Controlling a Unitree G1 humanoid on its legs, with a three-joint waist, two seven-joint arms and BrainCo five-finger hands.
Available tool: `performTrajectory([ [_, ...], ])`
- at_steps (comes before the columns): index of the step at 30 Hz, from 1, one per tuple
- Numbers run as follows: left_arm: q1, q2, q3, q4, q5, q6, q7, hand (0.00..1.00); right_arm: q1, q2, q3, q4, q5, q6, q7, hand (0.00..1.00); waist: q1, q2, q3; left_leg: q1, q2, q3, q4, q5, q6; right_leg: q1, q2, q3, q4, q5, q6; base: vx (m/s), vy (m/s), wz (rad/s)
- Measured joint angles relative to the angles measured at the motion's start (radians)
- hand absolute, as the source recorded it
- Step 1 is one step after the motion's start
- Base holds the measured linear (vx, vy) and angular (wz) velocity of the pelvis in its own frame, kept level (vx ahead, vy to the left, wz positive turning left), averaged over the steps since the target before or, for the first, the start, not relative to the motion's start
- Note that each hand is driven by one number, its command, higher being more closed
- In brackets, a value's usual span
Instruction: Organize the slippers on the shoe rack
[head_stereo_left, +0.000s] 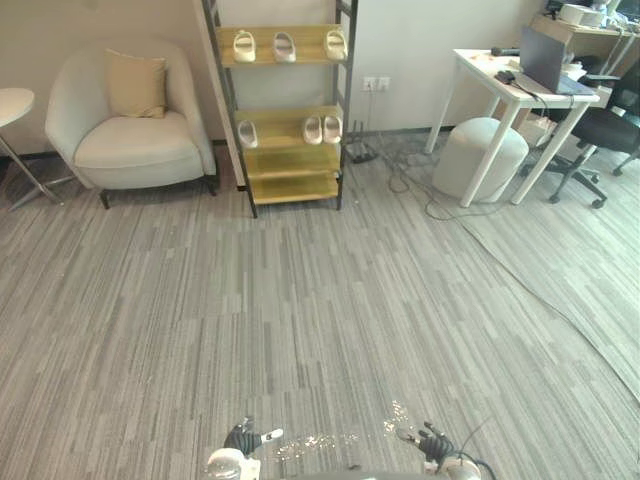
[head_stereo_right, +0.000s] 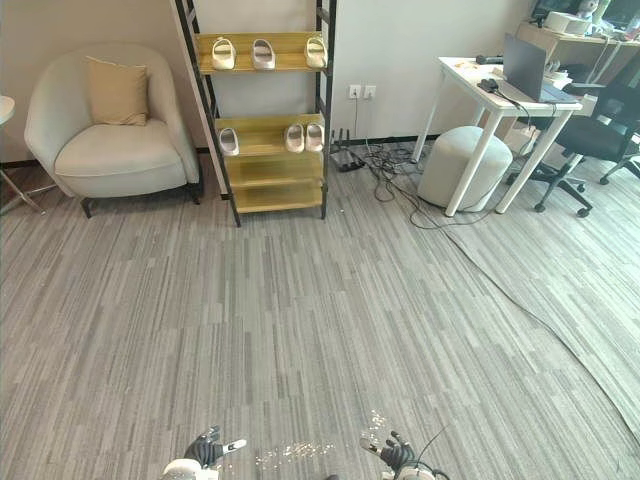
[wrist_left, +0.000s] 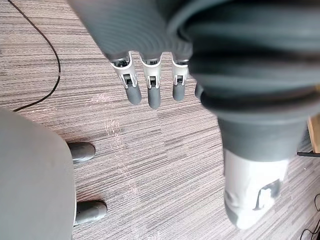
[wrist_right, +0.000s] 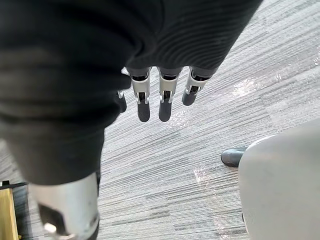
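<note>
Six cream slippers (head_stereo_left: 284, 46), three each on top two shelves of shoe rack (head_stereo_left: 293, 188)

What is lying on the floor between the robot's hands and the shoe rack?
Nothing: in the left eye view, bare grey carpet runs from the left hand and right hand to the shoe rack. Cables lie off to the right.

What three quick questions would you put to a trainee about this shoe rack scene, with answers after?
1. How many slippers lie on the top shelf of the shoe rack: A two, B three, C five?
2. True or false: the left hand grips a slipper.
3. Fill in: seen from the robot, the armchair stands on the rack's ___ side.
Key: 1 B; 2 false; 3 left.
</note>
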Motion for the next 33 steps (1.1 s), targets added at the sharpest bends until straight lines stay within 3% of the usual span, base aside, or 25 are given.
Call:
performTrajectory([
  [12,0.004,-0.003,-0.009,0.000,-0.013,0.000,-0.004,0.00,0.002,0.000,0.000,-0.001,0.007,0.000,0.010,0.00,0.000,0.003,-0.001,-0.002,0.006,0.011,0.005,-0.007,-0.009,-0.003,0.006,0.009,0.000,-0.003,0.003,0.00,-0.021,-0.03],
  [15,0.003,-0.005,-0.009,0.000,-0.020,0.001,-0.004,0.00,0.001,0.001,-0.001,-0.002,0.010,-0.001,0.010,0.00,0.000,0.012,0.007,-0.014,0.013,0.017,0.047,-0.045,-0.021,-0.016,0.012,0.016,0.044,-0.034,-0.005,0.02,-0.038,-0.06],
  [19,-0.005,-0.017,0.008,-0.011,-0.023,0.001,-0.005,0.00,0.001,-0.001,-0.001,-0.005,0.030,-0.008,0.013,0.00,0.001,0.033,0.020,-0.102,0.057,0.038,0.300,-0.196,-0.046,-0.047,0.041,0.035,0.161,-0.120,-0.035,0.03,-0.049,-0.15],
  [20,0.006,-0.020,0.022,-0.043,-0.021,0.002,-0.005,0.00,0.003,0.001,-0.001,-0.027,0.038,-0.013,0.010,0.00,-0.001,0.036,0.028,-0.178,0.084,0.047,0.499,-0.230,-0.069,-0.050,0.056,0.042,0.198,-0.156,-0.059,0.05,-0.062,-0.14],
  [22,-0.002,-0.026,0.062,-0.098,-0.022,0.002,-0.005,0.00,0.015,0.007,0.002,-0.056,0.039,-0.013,0.011,0.00,0.006,0.014,0.050,-0.331,0.110,0.067,0.805,-0.184,-0.030,-0.073,0.046,0.047,0.259,-0.190,-0.086,0.05,-0.063,-0.20],
  [24,-0.001,-0.030,0.081,-0.114,-0.025,0.002,-0.005,0.00,0.003,0.005,0.002,-0.078,0.038,-0.012,0.009,0.00,0.010,0.031,0.074,-0.410,0.155,0.087,0.939,-0.189,-0.030,-0.052,0.043,0.061,0.284,-0.221,-0.095,0.15,-0.041,-0.24],
  [26,-0.001,-0.037,0.082,-0.125,-0.041,-0.001,-0.003,0.00,0.003,0.002,0.001,-0.073,0.037,-0.008,0.008,0.00,0.018,0.029,0.079,-0.434,0.155,0.115,0.884,-0.203,-0.051,-0.024,0.014,0.094,0.286,-0.244,-0.084,0.26,0.041,-0.34],
  [27,-0.001,-0.037,0.078,-0.125,-0.044,-0.001,-0.003,0.00,-0.001,-0.002,0.001,-0.064,0.036,-0.006,0.008,0.00,0.030,0.031,0.079,-0.446,0.130,0.124,0.745,-0.198,-0.055,-0.019,-0.016,0.114,0.278,-0.262,-0.069,0.30,0.149,-0.44],
  [29,-0.002,-0.039,0.067,-0.118,-0.048,-0.002,-0.003,0.00,-0.009,-0.009,0.002,-0.046,0.036,-0.005,0.008,0.00,0.036,0.040,0.075,-0.440,0.096,0.113,0.494,-0.144,-0.070,-0.009,-0.027,0.143,0.255,-0.284,-0.041,0.41,0.224,-0.41],
  [30,0.002,-0.041,0.055,-0.113,-0.054,-0.003,-0.003,0.00,-0.006,-0.018,0.003,-0.045,0.036,-0.005,0.009,0.00,0.048,0.056,0.064,-0.434,0.098,0.100,0.416,-0.108,-0.055,-0.009,-0.014,0.160,0.257,-0.302,-0.027,0.47,0.244,-0.47],
  [31,-0.002,-0.040,0.051,-0.103,-0.060,-0.011,-0.005,0.00,-0.007,-0.020,0.004,-0.037,0.036,-0.003,0.008,0.00,0.056,0.047,0.055,-0.434,0.086,0.098,0.439,-0.079,-0.024,-0.007,-0.022,0.188,0.272,-0.330,-0.013,0.41,0.197,-0.40],
  [32,0.000,-0.026,0.049,-0.102,-0.057,-0.017,-0.004,0.00,-0.001,-0.003,0.007,-0.039,0.035,-0.001,0.010,0.00,0.057,0.011,0.033,-0.439,0.055,0.110,0.447,-0.111,-0.014,-0.008,-0.049,0.202,0.293,-0.340,-0.004,0.55,0.212,-0.33],
  [33,-0.004,-0.012,0.049,-0.097,-0.058,-0.016,-0.004,0.00,0.013,0.022,0.007,-0.045,0.025,-0.001,0.011,0.00,0.055,-0.022,0.019,-0.414,0.029,0.136,0.440,-0.145,-0.007,-0.068,-0.069,0.240,0.442,-0.346,0.014,0.47,0.167,-0.16],
])
